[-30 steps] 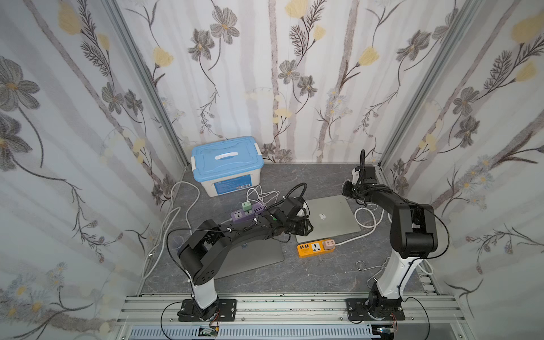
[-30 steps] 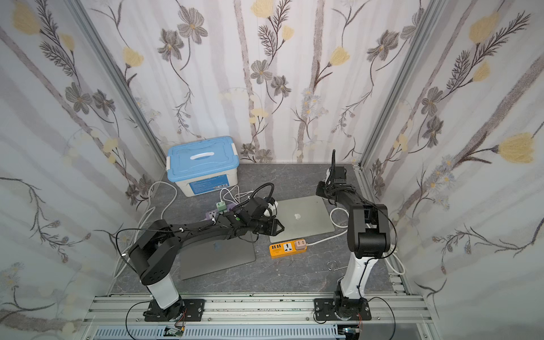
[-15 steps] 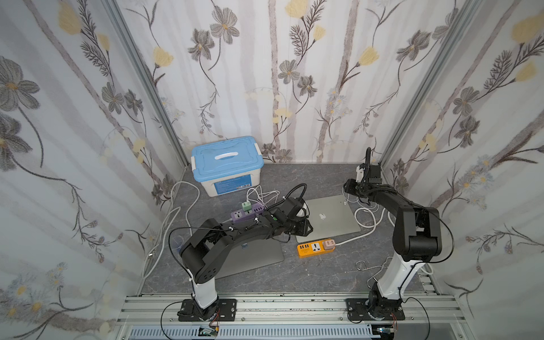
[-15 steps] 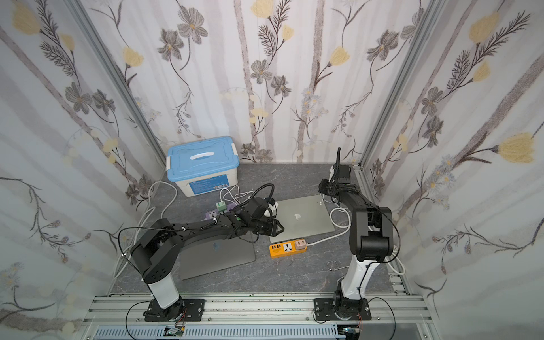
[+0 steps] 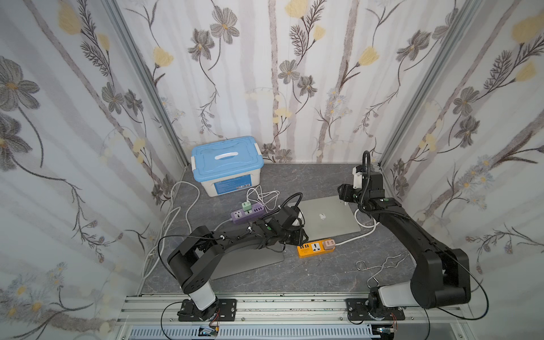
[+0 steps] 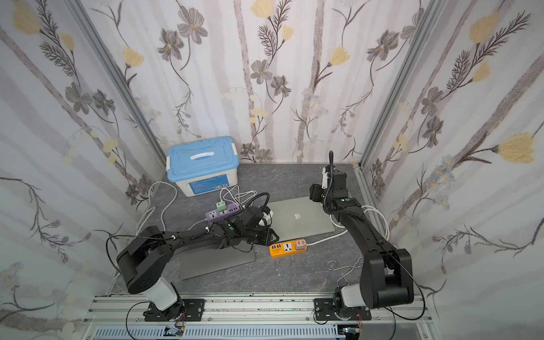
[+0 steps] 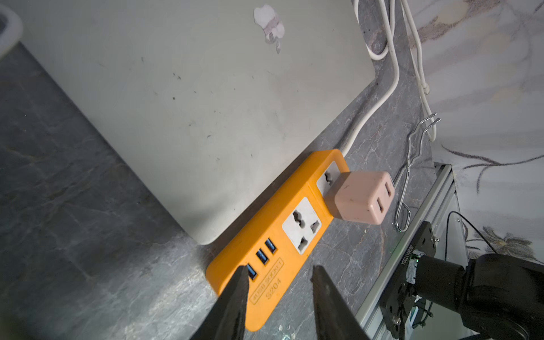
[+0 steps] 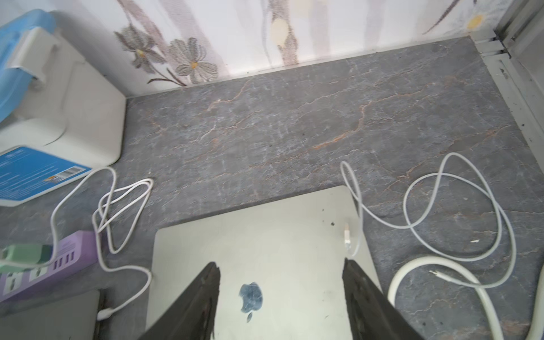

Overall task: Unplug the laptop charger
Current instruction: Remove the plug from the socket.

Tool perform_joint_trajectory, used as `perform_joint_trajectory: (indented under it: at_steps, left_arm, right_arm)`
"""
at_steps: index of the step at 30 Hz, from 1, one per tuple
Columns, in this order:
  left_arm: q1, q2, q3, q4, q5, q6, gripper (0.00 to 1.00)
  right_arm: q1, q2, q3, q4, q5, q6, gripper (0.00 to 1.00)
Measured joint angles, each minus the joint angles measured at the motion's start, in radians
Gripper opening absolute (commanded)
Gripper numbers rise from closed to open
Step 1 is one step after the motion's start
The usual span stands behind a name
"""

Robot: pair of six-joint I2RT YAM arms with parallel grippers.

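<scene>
Above the laptop (image 8: 282, 250), right arm (image 5: 394, 223) outstretched, fingers (image 8: 203, 300) apart.

Soft, even light from above fills both top views; only faint shadows lie on the counter (image 5: 294, 282), and the walls (image 5: 59, 147) bow at the edges. The left wrist view is sharp, with the laptop (image 7: 176, 103) lid bright. The right wrist view blurs toward the blue box (image 8: 73, 117).
</scene>
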Motion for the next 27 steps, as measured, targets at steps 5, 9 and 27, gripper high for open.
perform_joint_trajectory:
  at_steps: [5, 9, 27]
  left_arm:
    - [-0.025, -0.041, -0.069, 0.020, -0.024, -0.016, 0.38]
    - [-0.030, -0.046, -0.107, 0.069, -0.032, -0.044, 0.37]
    - [-0.077, 0.055, -0.132, 0.265, -0.005, -0.145, 0.36]
  right_arm:
    - [0.122, -0.199, -0.209, -0.005, 0.010, 0.061, 0.69]
    - [0.224, -0.346, -0.334, -0.017, 0.037, 0.121, 0.69]
    - [0.523, -0.592, -0.492, -0.169, 0.252, 0.350, 0.69]
